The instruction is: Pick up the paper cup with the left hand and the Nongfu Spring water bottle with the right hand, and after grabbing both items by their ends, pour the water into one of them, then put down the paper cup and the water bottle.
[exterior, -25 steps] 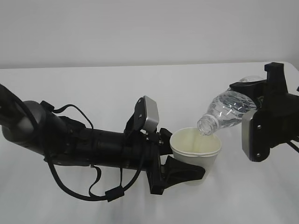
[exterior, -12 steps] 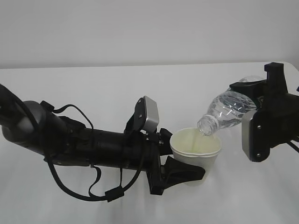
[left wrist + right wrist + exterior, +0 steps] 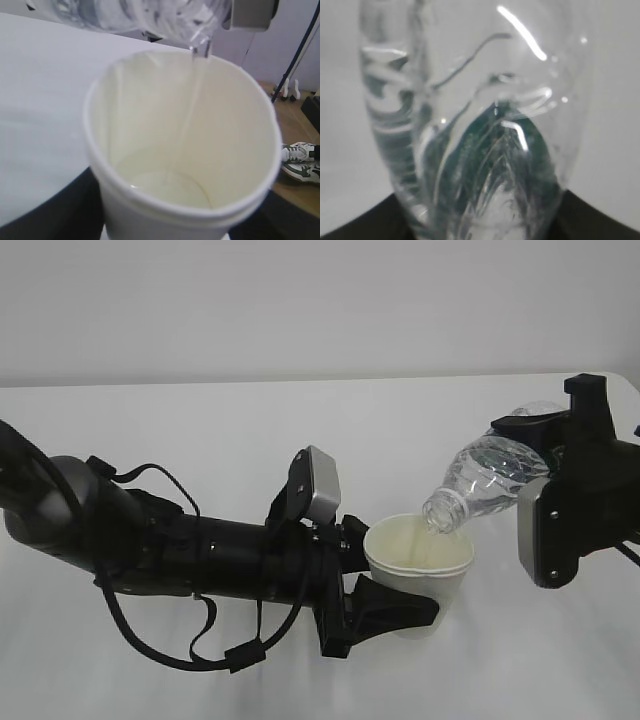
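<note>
White table [image 3: 200, 430] fills my view. My left hand [image 3: 385, 585] clamps the paper cup [image 3: 418, 570] low on its wall, just above the surface. My right hand [image 3: 545, 480] grips the Nongfu Spring water bottle [image 3: 485, 480] (tipped mouth-down over the rim); a thin stream [image 3: 187, 115] runs into the cup.

The small white tapered paper cup [image 3: 420, 565] serves as reference, upright above the white tabletop [image 3: 300, 430]. To its left lies the black left gripper [image 3: 385, 585], its fingers [image 3: 395, 608] around the cup's lower body. To its right, higher, sits the black right gripper [image 3: 560, 490], holding the clear ribbed plastic water bottle [image 3: 485, 480] by its base. The bottle tilts down leftward, mouth directly over the cup's right rim. Water lies in the cup's bottom [image 3: 170, 187].
</note>
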